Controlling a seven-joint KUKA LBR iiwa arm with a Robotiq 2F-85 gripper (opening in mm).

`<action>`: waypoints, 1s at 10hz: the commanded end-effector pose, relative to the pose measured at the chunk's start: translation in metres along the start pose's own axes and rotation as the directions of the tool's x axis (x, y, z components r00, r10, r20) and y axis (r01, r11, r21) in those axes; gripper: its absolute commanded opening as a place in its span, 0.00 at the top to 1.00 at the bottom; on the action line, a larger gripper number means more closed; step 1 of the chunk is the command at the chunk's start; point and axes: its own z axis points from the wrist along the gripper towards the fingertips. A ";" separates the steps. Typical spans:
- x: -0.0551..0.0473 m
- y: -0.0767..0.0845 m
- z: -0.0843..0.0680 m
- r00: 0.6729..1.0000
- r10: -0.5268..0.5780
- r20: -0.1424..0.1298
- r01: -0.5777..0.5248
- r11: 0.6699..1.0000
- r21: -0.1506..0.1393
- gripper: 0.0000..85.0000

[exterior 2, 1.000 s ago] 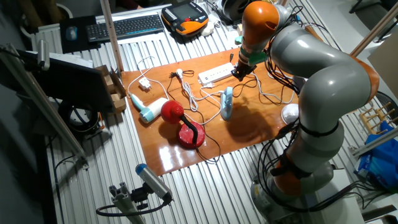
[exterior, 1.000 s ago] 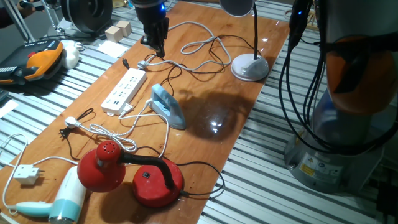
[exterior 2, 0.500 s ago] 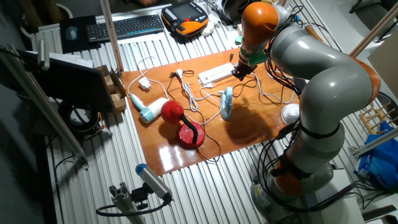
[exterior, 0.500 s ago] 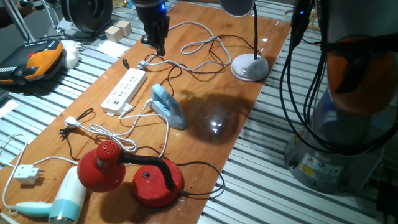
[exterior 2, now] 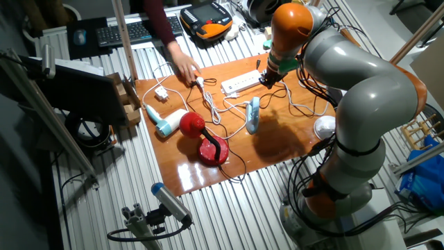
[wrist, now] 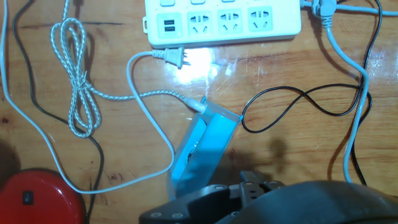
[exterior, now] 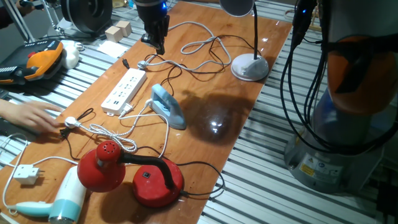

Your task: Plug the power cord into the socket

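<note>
We see power cord (wrist: 81,93) upper left in hand view, white plug (wrist: 176,58) just below socket (wrist: 224,22), unplugged. We judge cord limp, light; plug rigid, so grip plug body. Tool (exterior: 155,42) at top; jaws shut.

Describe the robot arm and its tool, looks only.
The arm is built of rounded light-grey segments with orange joint caps and bundles of black cables alongside its base. The tool is black and narrow, with a blue light glowing above it. The hand view shows only its dark underside.
</note>
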 end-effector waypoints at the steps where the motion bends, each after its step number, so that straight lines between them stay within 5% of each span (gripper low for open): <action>1: 0.000 -0.003 -0.003 1.000 -0.009 -0.004 0.009 1.000 -0.011 1.00; 4: -0.007 -0.019 -0.010 0.998 -0.063 -0.014 0.062 0.998 -0.029 1.00; 5: -0.010 -0.023 -0.010 0.996 -0.089 -0.002 0.089 0.996 -0.004 1.00; 7: -0.014 -0.031 -0.011 0.993 -0.116 0.003 0.116 0.993 -0.008 1.00; 10: -0.020 -0.036 -0.019 0.989 -0.147 0.004 0.147 0.989 0.024 1.00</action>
